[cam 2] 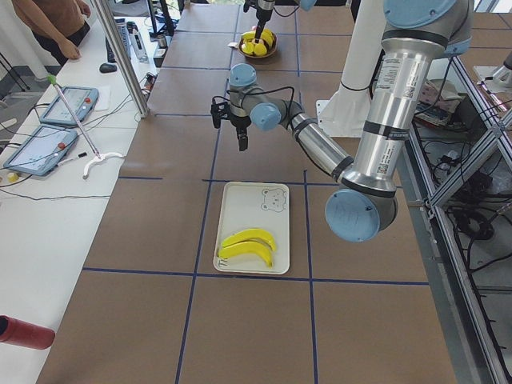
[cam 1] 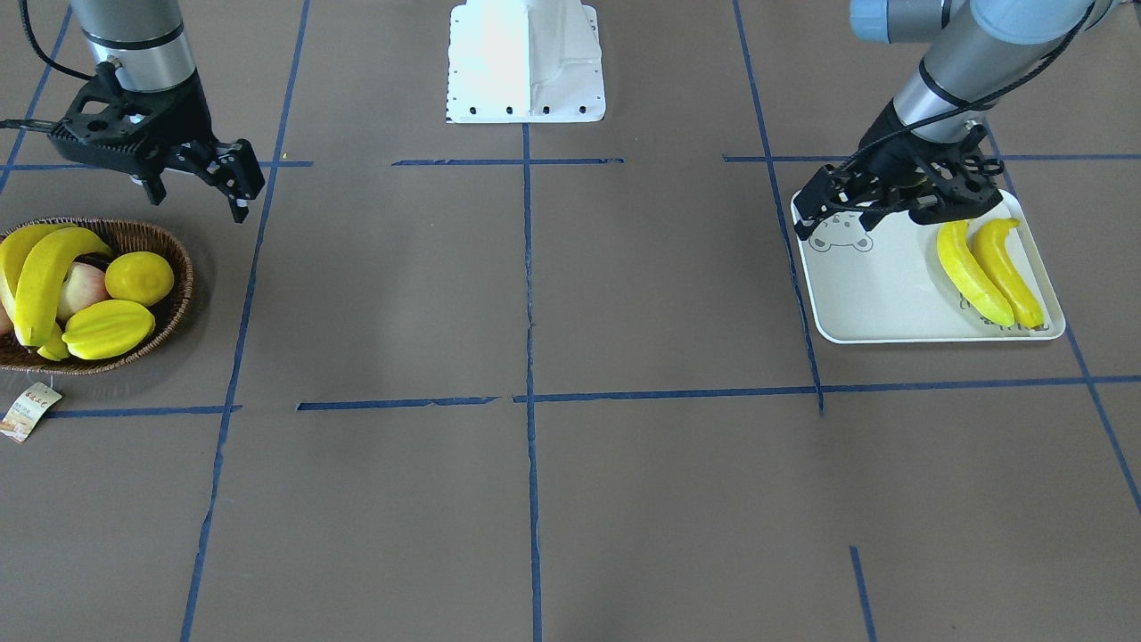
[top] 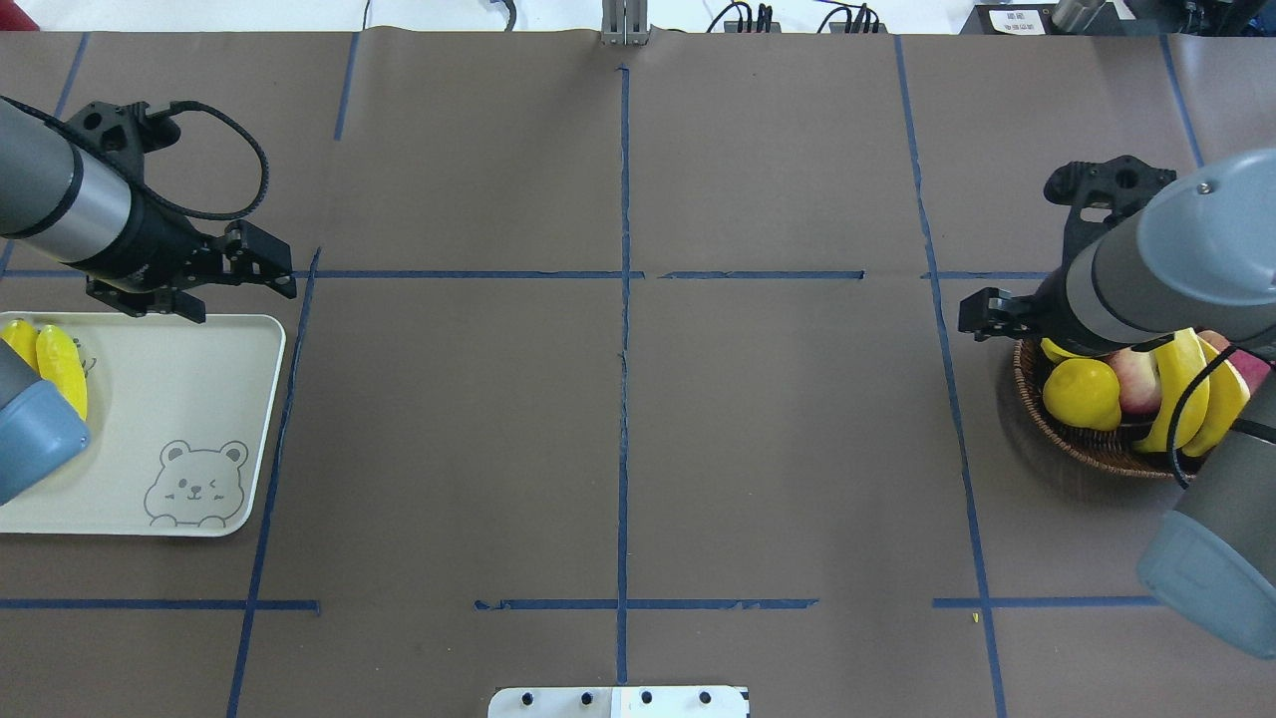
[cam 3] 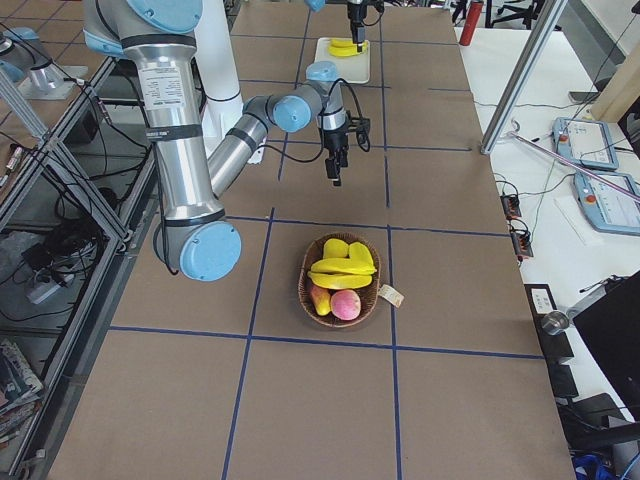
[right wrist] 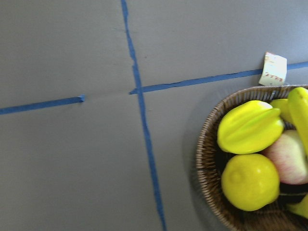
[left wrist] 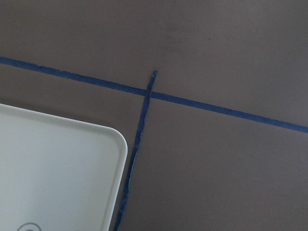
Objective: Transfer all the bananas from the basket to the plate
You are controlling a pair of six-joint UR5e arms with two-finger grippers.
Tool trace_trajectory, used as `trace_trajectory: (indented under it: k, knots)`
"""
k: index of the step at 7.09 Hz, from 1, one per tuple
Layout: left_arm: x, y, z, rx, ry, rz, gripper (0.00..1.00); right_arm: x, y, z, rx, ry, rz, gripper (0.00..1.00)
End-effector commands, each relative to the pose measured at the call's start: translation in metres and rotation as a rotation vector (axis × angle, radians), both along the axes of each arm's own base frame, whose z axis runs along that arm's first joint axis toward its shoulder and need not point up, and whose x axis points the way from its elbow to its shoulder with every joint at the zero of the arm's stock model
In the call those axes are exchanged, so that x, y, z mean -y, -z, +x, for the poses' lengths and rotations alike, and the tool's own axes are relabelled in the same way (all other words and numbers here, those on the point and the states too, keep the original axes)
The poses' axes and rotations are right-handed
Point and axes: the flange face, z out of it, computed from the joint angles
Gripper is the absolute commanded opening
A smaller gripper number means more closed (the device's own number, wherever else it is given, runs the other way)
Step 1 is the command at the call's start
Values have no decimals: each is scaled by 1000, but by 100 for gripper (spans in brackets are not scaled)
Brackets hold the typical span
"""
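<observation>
Smooth, curved bright-yellow bananas (cam 1: 40, 276) in the dark-brown woven wicker basket (cam 1: 169, 245) look light, rigid and slippery, best pinched across mid-length; the empty right gripper (cam 1: 242, 192) hovers near, its jaws wide open.

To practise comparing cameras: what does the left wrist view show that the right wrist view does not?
Only the left wrist view: a rounded corner of the plate. Only the right wrist view: the basket holding a starfruit, a lemon, a pinkish fruit and part of a banana, plus a paper tag. Both: the brown table crossed by blue tape lines.
</observation>
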Motion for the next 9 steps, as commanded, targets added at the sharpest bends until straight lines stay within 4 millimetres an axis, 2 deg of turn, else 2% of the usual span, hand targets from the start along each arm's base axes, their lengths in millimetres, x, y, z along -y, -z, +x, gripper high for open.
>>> trace_trajectory:
  k: [1, 2, 4, 5, 6, 7, 8, 9]
  knots:
    - [-7, 20, 21, -28, -8, -13, 100, -1, -51, 27, -106, 64, -7, 99]
    - [-9, 20, 25, -27, -9, -18, 100, 5, -60, 33, -118, 55, -12, 99]
    - [-8, 18, 26, -24, -10, -21, 100, -5, -107, 49, -82, 72, 48, 99]
    - [-8, 18, 25, -26, -10, -21, 100, -8, -133, 51, -60, 74, 71, 99]
    - [-8, 18, 26, -25, -11, -21, 100, -6, -142, 49, -58, 76, 74, 99]
    - [-10, 19, 28, -26, -15, -20, 100, -2, -170, 45, -96, 77, 37, 99]
    - [-10, 20, 28, -27, -15, -19, 100, 0, -189, 44, -117, 78, 11, 99]
    - [-11, 19, 29, -25, -18, -21, 100, -1, -189, 43, -111, 84, 5, 99]
